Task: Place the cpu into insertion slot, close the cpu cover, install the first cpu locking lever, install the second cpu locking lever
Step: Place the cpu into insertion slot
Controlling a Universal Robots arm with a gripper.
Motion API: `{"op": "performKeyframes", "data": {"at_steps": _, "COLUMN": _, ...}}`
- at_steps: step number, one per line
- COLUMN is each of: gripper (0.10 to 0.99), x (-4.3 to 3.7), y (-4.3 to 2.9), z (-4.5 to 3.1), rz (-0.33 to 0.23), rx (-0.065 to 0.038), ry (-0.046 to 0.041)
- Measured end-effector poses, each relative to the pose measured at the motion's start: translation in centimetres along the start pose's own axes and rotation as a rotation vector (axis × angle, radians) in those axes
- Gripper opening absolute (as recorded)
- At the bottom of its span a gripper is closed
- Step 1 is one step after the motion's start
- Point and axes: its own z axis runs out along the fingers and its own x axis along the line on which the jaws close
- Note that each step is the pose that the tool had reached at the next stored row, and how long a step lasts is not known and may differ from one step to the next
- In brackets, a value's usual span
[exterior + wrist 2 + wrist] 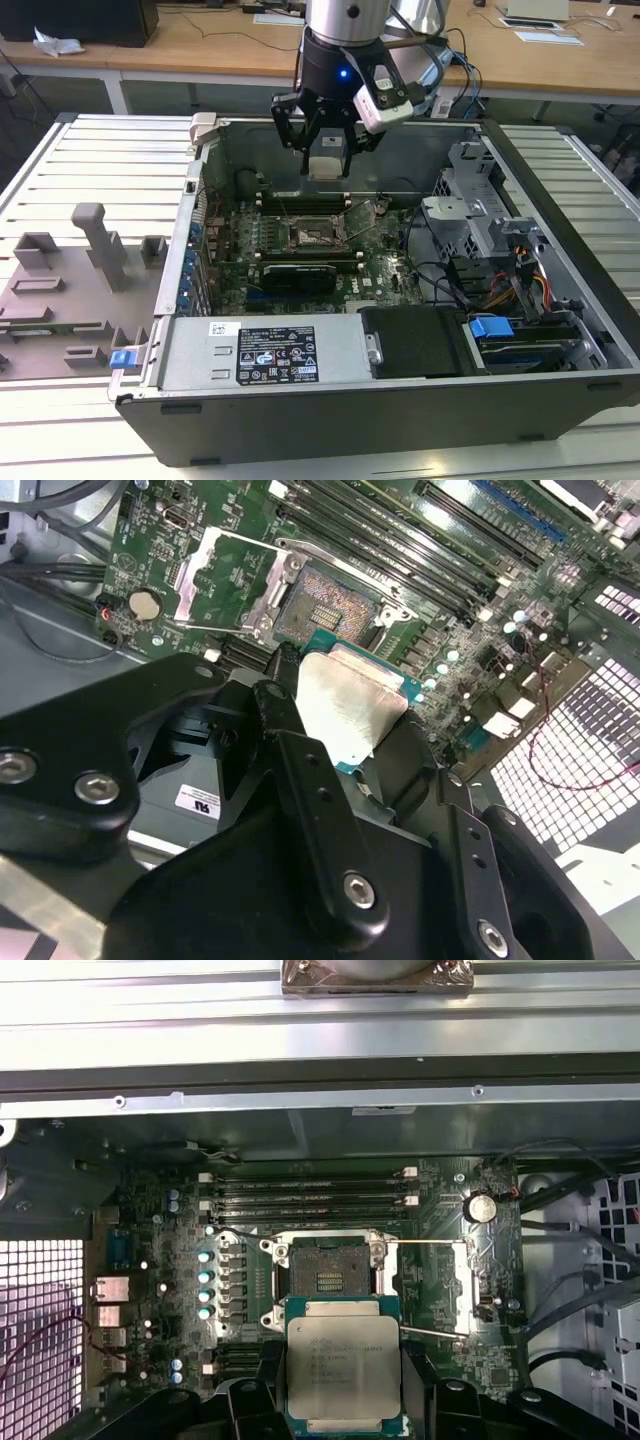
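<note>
Inside the open computer case (330,400), your fingers (310,780) grip the cpu (343,1365) by its edges — held above the motherboard (480,1360) near the bare insertion slot (325,1270), cpu cover (265,605) flipped open beside it.

Open black computer case (400,420) on slatted table (100,160); grey fixture blocks (95,240) beside it; coin cell (481,1207) on motherboard (150,1240).

Your exterior view stands back, looking down at an angle on the whole open computer case (350,420). Both wrist views ride close above the motherboard (495,1360), sharing the socket (325,1270) and chip (343,1365).
</note>
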Motion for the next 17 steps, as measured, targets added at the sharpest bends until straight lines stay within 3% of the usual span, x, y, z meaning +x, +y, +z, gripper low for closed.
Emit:
{"op": "performKeyframes", "data": {"at_steps": 11, "gripper": 0.541, "x": -0.01, "y": -0.05, "z": 0.56, "rz": 0.000, "rx": 0.000, "ry": 0.0000}}
{"op": "performKeyframes", "data": {"at_steps": 17, "gripper": 0.541, "x": -0.02, "y": -0.10, "z": 1.26, "rz": 0.000, "rx": 0.000, "ry": -0.0001}}
